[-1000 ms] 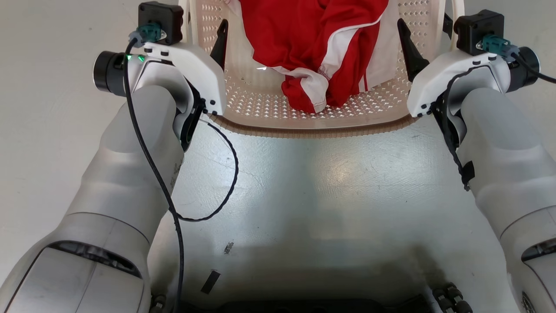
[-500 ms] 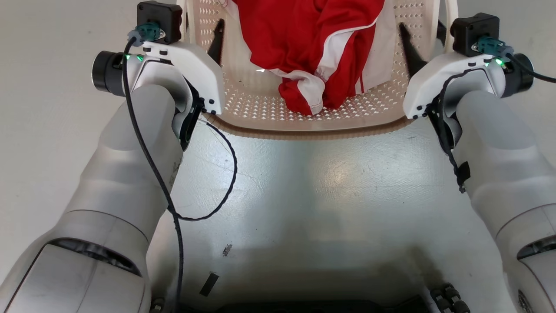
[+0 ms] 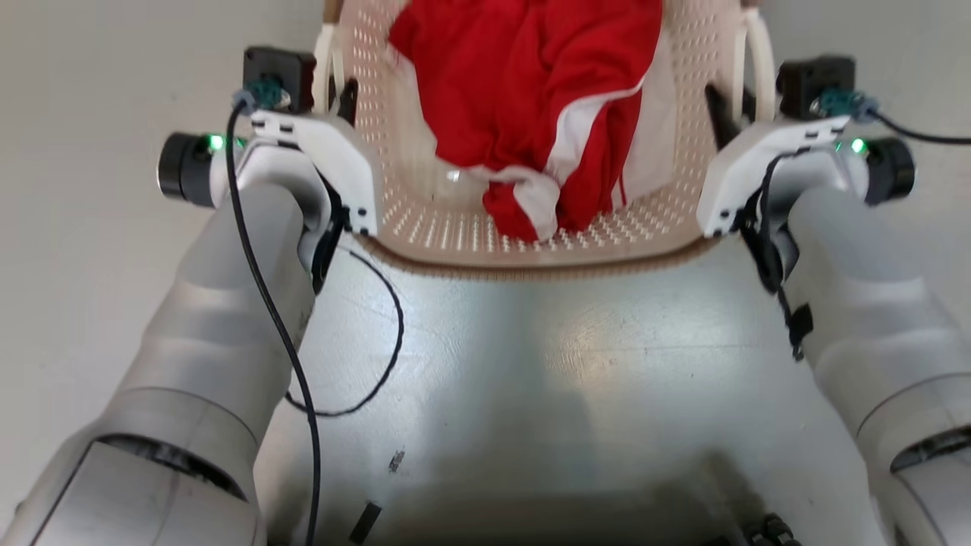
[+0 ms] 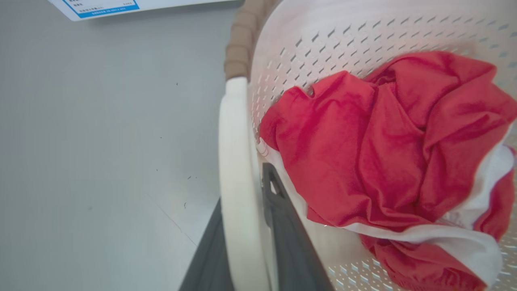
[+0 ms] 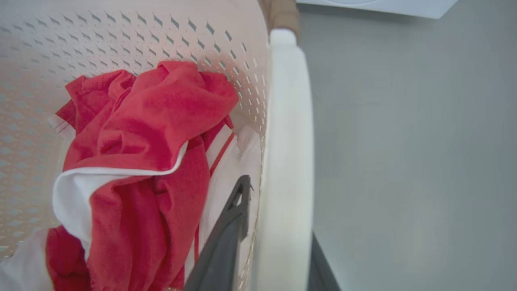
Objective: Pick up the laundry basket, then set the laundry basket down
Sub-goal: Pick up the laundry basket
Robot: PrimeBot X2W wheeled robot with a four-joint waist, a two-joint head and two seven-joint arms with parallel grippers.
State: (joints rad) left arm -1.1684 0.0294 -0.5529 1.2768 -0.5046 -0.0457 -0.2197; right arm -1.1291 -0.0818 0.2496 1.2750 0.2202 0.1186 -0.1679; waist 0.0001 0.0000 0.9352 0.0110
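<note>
Tools [image 4: 242,182] [image 5: 278,194] tight on laundry basket [image 3: 531,262] handles [image 4: 237,121]

Laundry basket [image 3: 425,227] far end apparently off-frame.

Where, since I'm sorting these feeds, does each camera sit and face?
Head view: on the head, looking down at the laundry basket; both forearms show.
Left wrist view: on the left wrist, along its fingers clamping the left handle.
Right wrist view: mirrored, fingers on the right handle.
All share the red garment.
</note>
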